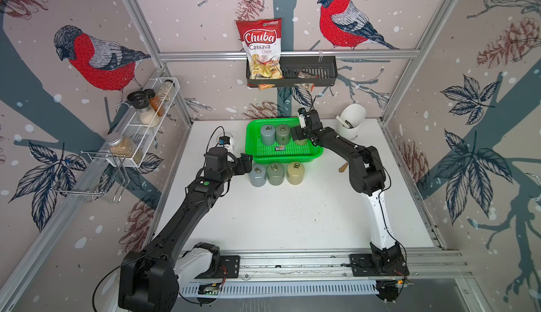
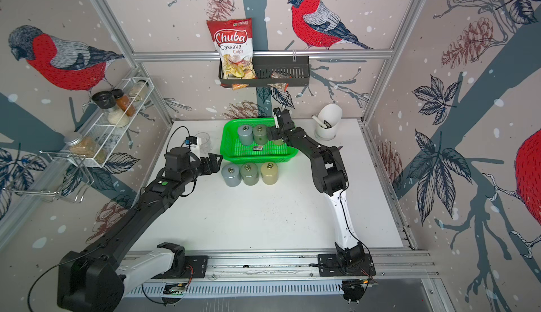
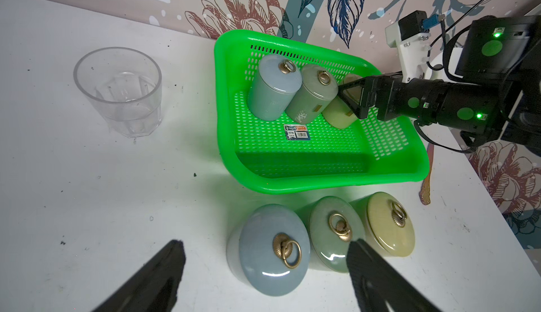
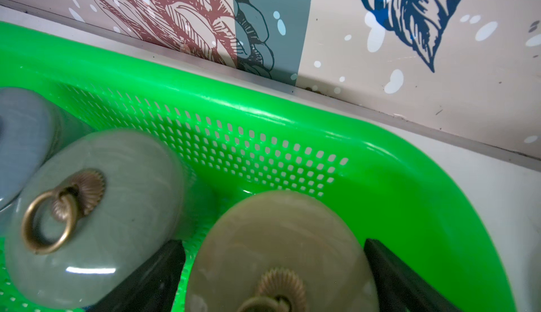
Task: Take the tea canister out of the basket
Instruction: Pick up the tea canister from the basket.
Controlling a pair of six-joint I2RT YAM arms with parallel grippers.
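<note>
Your counter [image 1: 292,222] lies open toward its front edge; the basket [image 1: 288,158] sits near the back wall [image 1: 222,102], three canisters [image 1: 268,135] inside, three more rowed just before it. The wrist views show you the right end effector [image 4: 272,244] spread astride the basket's yellow tea canister [image 4: 278,225]; the left end effector [image 3: 265,244] is spread too.

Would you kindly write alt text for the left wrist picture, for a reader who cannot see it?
A green basket holds three lidded canisters; the right gripper, jaws open, straddles the yellowish canister. Three more canisters stand on the white table outside it, near the open left gripper. A clear glass stands apart.
</note>
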